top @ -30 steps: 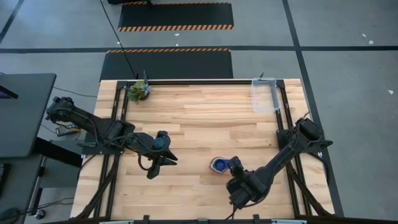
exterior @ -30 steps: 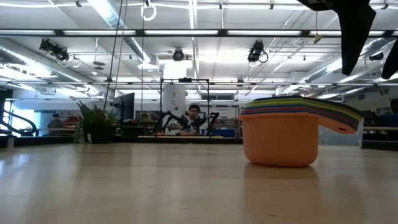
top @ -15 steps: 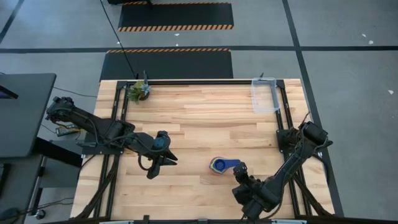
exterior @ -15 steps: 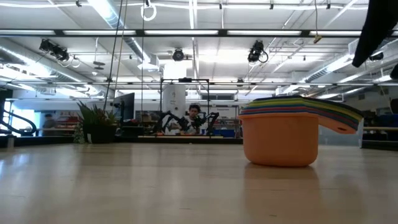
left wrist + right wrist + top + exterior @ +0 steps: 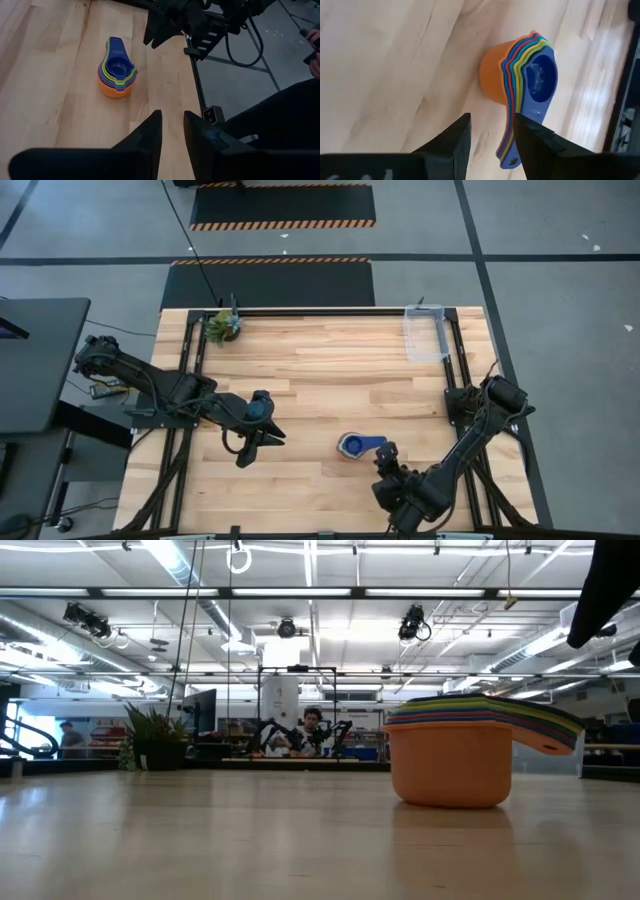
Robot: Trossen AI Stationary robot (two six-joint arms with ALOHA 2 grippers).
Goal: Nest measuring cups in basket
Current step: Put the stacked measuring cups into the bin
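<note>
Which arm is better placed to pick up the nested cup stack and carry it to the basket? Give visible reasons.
Right. Its end effector sits beside the cup stack, on the basket's side; the left end effector waits farther off.

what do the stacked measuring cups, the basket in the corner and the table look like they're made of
Measuring cups: likely molded plastic, judging by the solid bright colours, thin rims and slight sheen. Basket: probably clear plastic, since the wood shows through its walls. Table: wood, apparently butcher-block, with visible joined strips and grain under a smooth, lightly glossy finish.

arms: dark, jointed | cables: black | fingers [image 5: 452,142]: dark, wedge-shaped
</note>
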